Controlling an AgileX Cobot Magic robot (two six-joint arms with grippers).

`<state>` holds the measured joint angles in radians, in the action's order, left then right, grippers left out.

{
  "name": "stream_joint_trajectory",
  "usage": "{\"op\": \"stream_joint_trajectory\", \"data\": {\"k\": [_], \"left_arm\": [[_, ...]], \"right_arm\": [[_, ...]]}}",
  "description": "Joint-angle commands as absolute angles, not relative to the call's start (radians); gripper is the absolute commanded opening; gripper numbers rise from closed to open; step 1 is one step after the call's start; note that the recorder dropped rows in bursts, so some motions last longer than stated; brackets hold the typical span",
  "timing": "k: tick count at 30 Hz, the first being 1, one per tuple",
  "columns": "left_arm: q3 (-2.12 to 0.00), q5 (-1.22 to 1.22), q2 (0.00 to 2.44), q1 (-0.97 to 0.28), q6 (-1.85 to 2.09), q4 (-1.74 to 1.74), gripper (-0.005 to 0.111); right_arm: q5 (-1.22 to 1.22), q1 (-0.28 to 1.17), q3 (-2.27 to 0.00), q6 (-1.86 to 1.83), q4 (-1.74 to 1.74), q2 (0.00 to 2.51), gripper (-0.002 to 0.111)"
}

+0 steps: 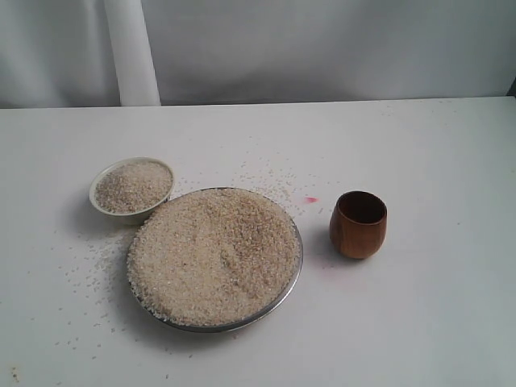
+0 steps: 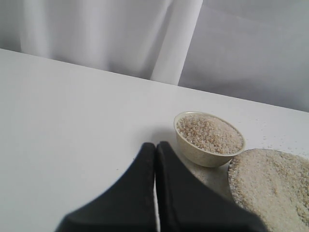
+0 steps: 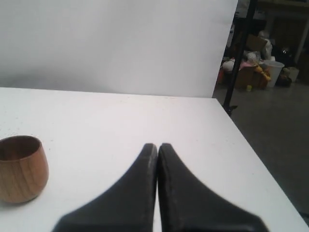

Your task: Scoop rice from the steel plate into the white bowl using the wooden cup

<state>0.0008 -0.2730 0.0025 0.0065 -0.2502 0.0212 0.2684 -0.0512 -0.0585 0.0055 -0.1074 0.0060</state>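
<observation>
In the wrist views, nearest of all, the black jaws of the left end effector (image 2: 155,146) are being pressed together with nothing between them. The jaws of the right end effector (image 3: 158,146) are likewise being kept closed on nothing. Nearest in the exterior view, the steel plate (image 1: 284,298) is being carried by the white table (image 1: 435,330), and it is being covered almost to its rim by a wide, low heap of rice (image 1: 214,258). Loose grains (image 1: 89,274) are being seen scattered on the table around the plate, most thickly to its left and just behind it. To the right of the plate and clear of it, the wooden cup (image 1: 358,226) is being seen standing upright, its dark inside facing up. A small pink mark (image 1: 311,199) is being shown on the table between the plate and the cup, a little farther back. Behind the plate's left edge, just beside its rim, the white bowl (image 1: 98,203) is being shown upright, with more rice heaped to its brim. Farthest from the plate, a white cloth backdrop (image 1: 322,48) is being seen hanging behind the table.
</observation>
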Motion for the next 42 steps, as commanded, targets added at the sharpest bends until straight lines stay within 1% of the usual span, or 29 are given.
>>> {"op": "stream_joint_trajectory", "data": {"k": [1, 3, 5, 10, 42], "left_arm": [[0.000, -0.266, 0.000, 0.000, -0.254, 0.018, 0.000], [0.000, -0.266, 0.000, 0.000, -0.254, 0.018, 0.000], [0.000, -0.266, 0.000, 0.000, -0.254, 0.018, 0.000], [0.000, -0.266, 0.000, 0.000, -0.254, 0.018, 0.000], [0.000, -0.266, 0.000, 0.000, -0.254, 0.018, 0.000]], "right_arm": [[0.228, -0.060, 0.000, 0.011, -0.094, 0.000, 0.000], [0.238, -0.060, 0.000, 0.011, -0.090, 0.000, 0.000], [0.312, -0.060, 0.000, 0.012, -0.090, 0.000, 0.000], [0.333, -0.060, 0.000, 0.078, -0.087, 0.000, 0.000], [0.333, -0.060, 0.000, 0.117, -0.075, 0.000, 0.000]]}}
